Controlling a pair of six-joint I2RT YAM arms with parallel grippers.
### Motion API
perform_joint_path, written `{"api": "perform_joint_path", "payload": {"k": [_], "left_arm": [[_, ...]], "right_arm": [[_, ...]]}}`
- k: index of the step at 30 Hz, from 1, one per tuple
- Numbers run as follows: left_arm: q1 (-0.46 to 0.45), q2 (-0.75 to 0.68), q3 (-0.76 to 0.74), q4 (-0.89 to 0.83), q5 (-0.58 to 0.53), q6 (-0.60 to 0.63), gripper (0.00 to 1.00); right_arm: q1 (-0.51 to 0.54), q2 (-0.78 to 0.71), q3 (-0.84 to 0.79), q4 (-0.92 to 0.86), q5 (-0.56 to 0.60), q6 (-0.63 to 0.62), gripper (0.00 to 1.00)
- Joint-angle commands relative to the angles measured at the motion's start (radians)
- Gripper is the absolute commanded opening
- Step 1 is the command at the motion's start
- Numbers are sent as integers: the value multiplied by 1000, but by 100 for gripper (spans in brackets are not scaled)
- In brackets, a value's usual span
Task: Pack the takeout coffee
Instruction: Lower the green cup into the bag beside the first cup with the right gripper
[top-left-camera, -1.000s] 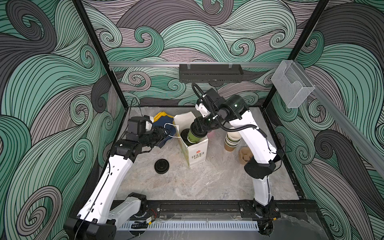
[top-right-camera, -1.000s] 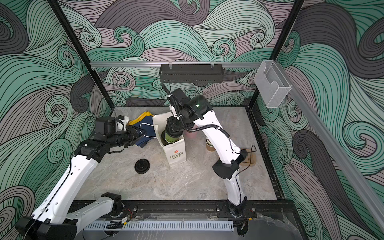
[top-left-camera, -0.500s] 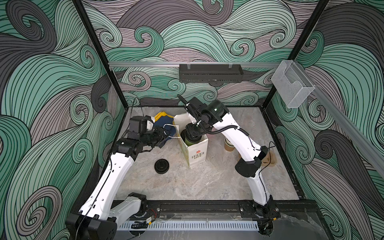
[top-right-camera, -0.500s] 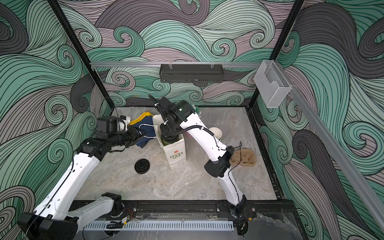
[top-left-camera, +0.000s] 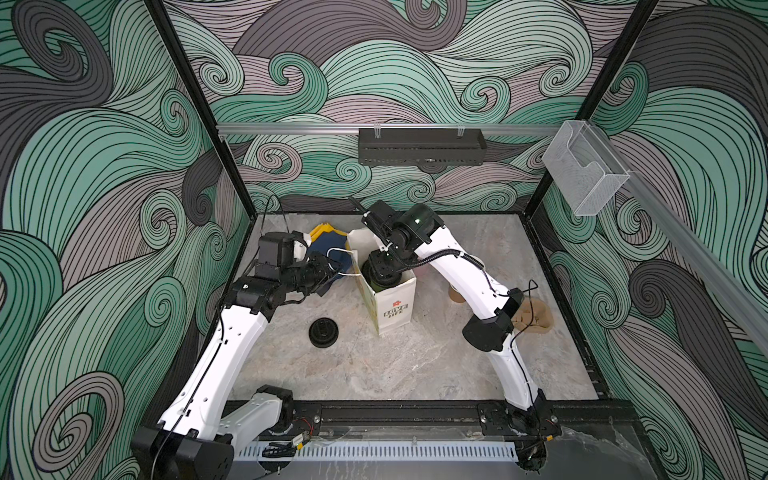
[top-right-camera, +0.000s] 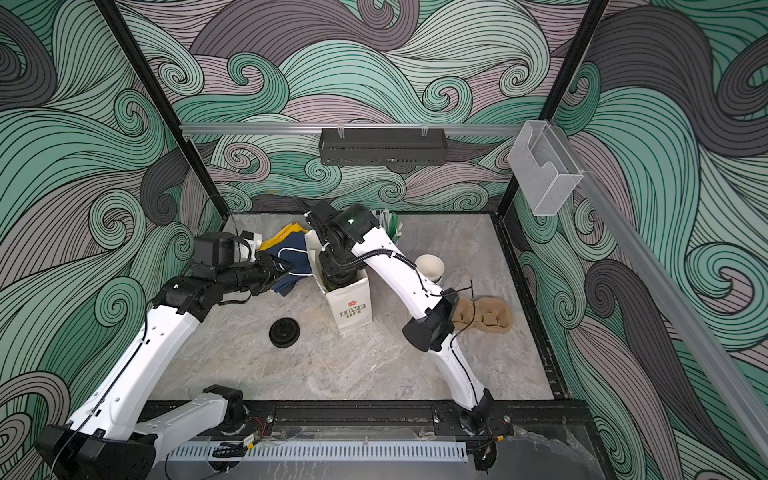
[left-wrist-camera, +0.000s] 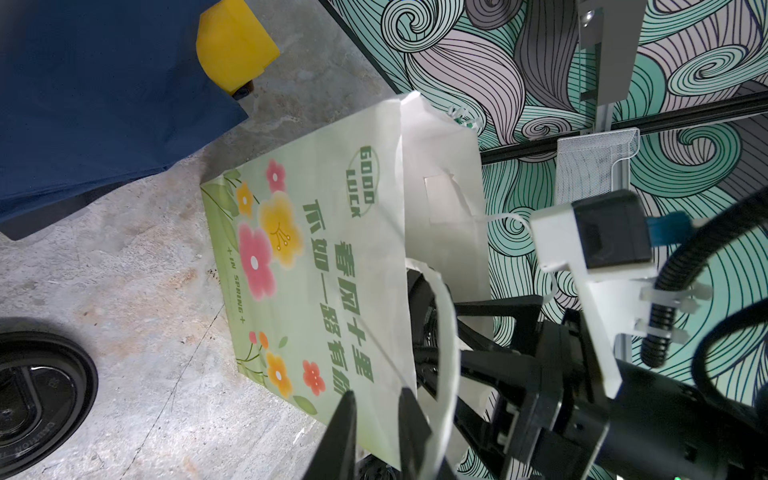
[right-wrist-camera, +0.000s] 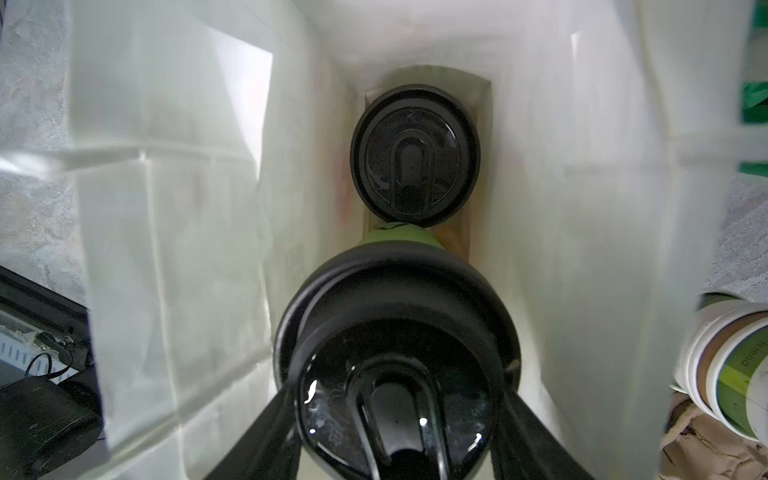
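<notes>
A white paper bag (top-left-camera: 392, 307) printed with flowers (left-wrist-camera: 311, 270) stands open mid-table. One takeout coffee (right-wrist-camera: 415, 153) with a black sip lid stands on the bag's floor. My right gripper (right-wrist-camera: 395, 386) is shut on a second lidded takeout coffee (right-wrist-camera: 395, 332) and holds it inside the bag's mouth (top-left-camera: 380, 270), above and beside the other cup. My left gripper (left-wrist-camera: 376, 395) reaches in from the left (top-left-camera: 332, 274). Its jaws stand narrowly apart around the white handle, left of the bag.
A loose black lid (top-left-camera: 323, 332) lies left of the bag. Blue and yellow folded bags (top-left-camera: 328, 245) lie behind my left gripper. A stack of lidless cups (top-right-camera: 430, 268) and a brown pulp cup carrier (top-right-camera: 486, 313) sit to the right, under my right arm.
My right arm has swung left and lowered the lidded cup from above the bag into its mouth. My left jaws have narrowed around the bag's white handle.
</notes>
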Motion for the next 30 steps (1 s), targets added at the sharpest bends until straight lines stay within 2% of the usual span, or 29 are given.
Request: {"api": "perform_joint_path", "payload": {"k": [1, 16, 30], "left_arm": [[7, 5, 13, 9, 24, 19, 22], [7, 6, 13, 7, 29, 21, 22], [7, 1, 12, 3, 33, 24, 21]], "right_arm": [[5, -10, -8, -193, -5, 23, 60], [11, -80, -106, -195, -6, 48, 60], [20, -22, -118, -195, 5, 46, 61]]}}
